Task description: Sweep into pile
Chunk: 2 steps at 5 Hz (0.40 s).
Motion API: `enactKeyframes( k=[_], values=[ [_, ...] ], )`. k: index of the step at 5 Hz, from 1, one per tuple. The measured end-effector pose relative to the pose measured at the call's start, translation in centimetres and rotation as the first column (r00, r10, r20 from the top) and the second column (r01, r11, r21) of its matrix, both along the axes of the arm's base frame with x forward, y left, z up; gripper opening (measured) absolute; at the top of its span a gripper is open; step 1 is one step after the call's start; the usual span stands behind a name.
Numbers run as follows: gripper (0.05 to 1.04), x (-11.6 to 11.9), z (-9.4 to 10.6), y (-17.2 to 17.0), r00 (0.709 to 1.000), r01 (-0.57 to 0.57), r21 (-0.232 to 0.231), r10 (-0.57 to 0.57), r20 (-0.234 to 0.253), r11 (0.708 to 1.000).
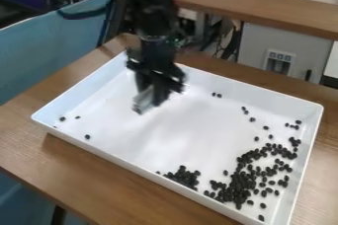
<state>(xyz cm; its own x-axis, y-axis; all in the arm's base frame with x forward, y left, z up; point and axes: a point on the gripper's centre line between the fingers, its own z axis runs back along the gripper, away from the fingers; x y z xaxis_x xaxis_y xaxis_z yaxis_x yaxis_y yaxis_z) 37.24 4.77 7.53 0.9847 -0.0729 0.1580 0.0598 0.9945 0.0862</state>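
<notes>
A black two-finger gripper (157,91) grasps a blurred pale-grey piece (144,101) over a rectangular white plastic tray (165,140) of oval black beans (241,182).

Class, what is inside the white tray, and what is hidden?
Black beans lie in the white tray: a big heap at the picture's lower right, a smaller clump by the near wall, strays elsewhere. Whatever lies behind the gripper, near the far corner, is hidden.

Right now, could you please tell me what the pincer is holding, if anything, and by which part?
The pincer seems to hold a pale piece by its upper end; I cannot tell what it is.
</notes>
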Motion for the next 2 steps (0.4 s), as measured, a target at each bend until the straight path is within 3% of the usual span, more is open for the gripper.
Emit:
enactKeyframes(
  k=[1, 2],
  values=[
    [0.382, -1.5, 0.8, 1.8, 0.996, -0.089, 0.027, 0.089, 0.014, 0.996],
    [0.382, -2.0, -2.0, 3.9, 0.989, -0.142, -0.011, 0.142, -0.042, 0.99]
  ],
)
